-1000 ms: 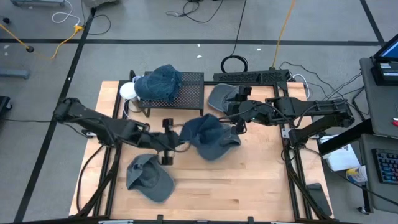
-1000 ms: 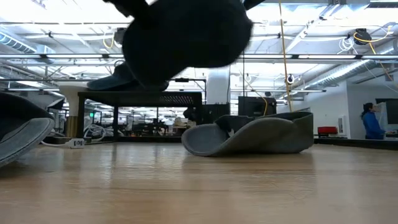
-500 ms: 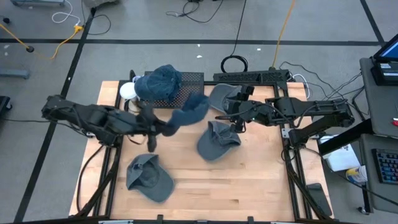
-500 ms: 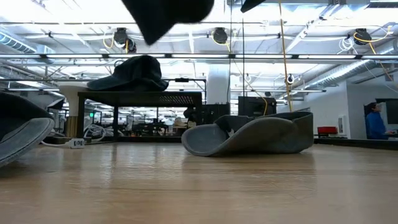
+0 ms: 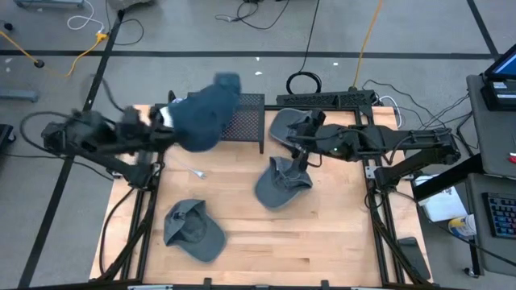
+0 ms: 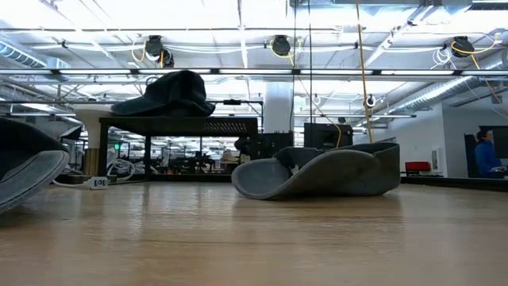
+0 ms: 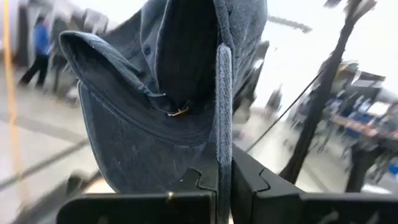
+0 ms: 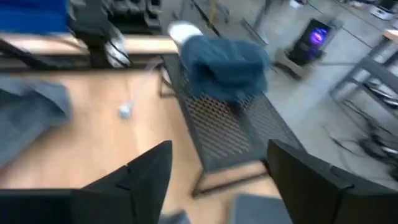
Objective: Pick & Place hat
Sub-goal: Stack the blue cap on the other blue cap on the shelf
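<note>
My left gripper (image 5: 168, 131) is shut on a blue denim hat (image 5: 203, 119) and carries it in the air over the near-left part of the black mesh rack (image 5: 244, 122) at the table's far side. The low view shows another dark hat (image 6: 168, 94) resting crown-up on the rack top. My right gripper (image 5: 300, 151) hovers open right of centre, above a grey hat (image 5: 280, 184) lying on the table. In the right wrist view the open fingers (image 8: 147, 177) frame the rack (image 8: 231, 134) and its blue hat (image 8: 227, 67). My left gripper pinches the blue hat's brim (image 7: 222, 134) between its two fingers (image 7: 258, 186), the brim standing edge-on in the gap. The crown (image 7: 134, 140) spreads out beyond the fingers to one side. The hat is lifted clear of the table and rack.
A grey hat (image 5: 193, 230) lies near the table's near-left corner, and another grey hat (image 5: 287, 125) sits at the far edge beside the rack. A white object (image 5: 164, 117) and cabling lie left of the rack. Bare wood (image 5: 322, 242) shows near right.
My left gripper has swung from the table's middle up and toward the far-left, carrying the blue hat off the grey hat and over to the rack. The grey hat stayed on the table. My right gripper kept roughly in place.
</note>
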